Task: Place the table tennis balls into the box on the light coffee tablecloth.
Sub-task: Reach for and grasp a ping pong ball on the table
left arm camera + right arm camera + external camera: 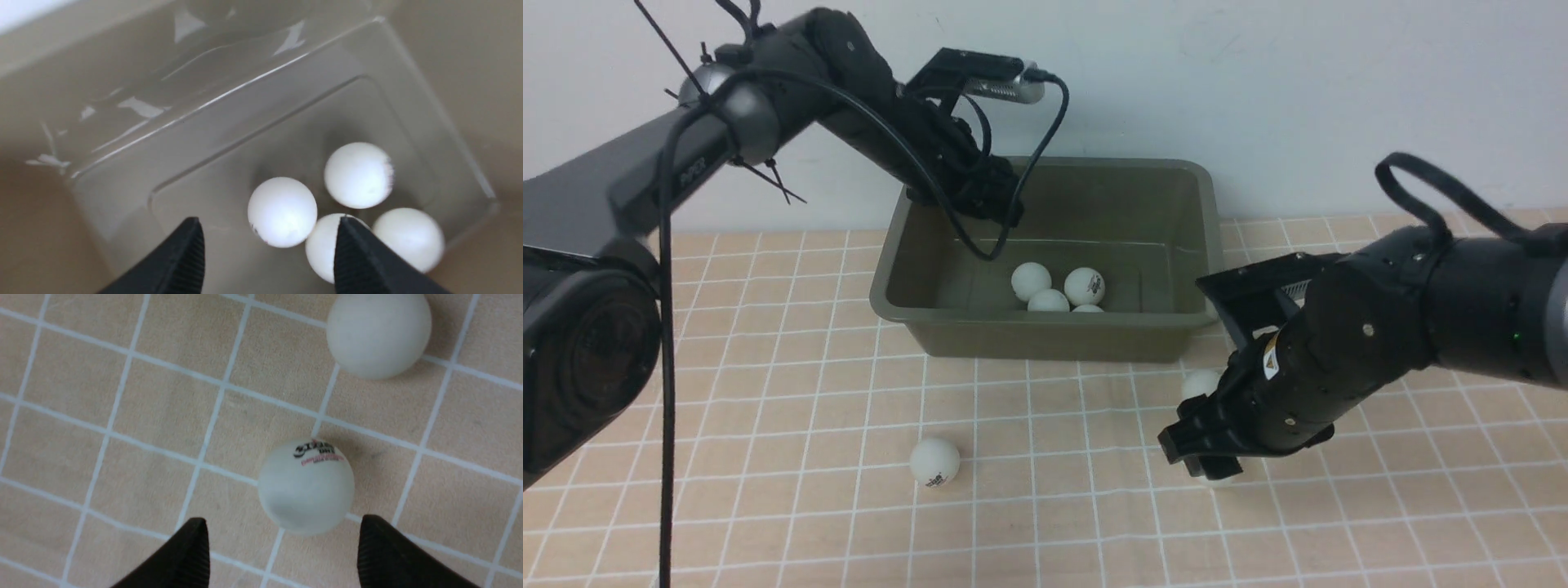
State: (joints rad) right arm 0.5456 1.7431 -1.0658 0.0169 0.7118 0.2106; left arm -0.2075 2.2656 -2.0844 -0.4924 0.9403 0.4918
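Observation:
The olive-green box (1045, 339) stands at the back of the light coffee tablecloth (768, 392). Several white table tennis balls (1085, 286) lie together on its floor (229, 171). My left gripper (269, 222) hangs open over the box's back left part, above those balls (358, 174), holding nothing. One ball (934, 461) lies alone on the cloth in front of the box. My right gripper (1205, 457) is low over the cloth by the box's front right corner. It is open (282, 520), with a logo-printed ball (306, 486) just ahead of its fingertips. Another ball (378, 332) lies beyond.
A white wall rises right behind the box. A black cable (668, 408) hangs down from my left arm at the left side of the front view. The right arm's body hides part of the ball (1199, 382) near the box's front right corner.

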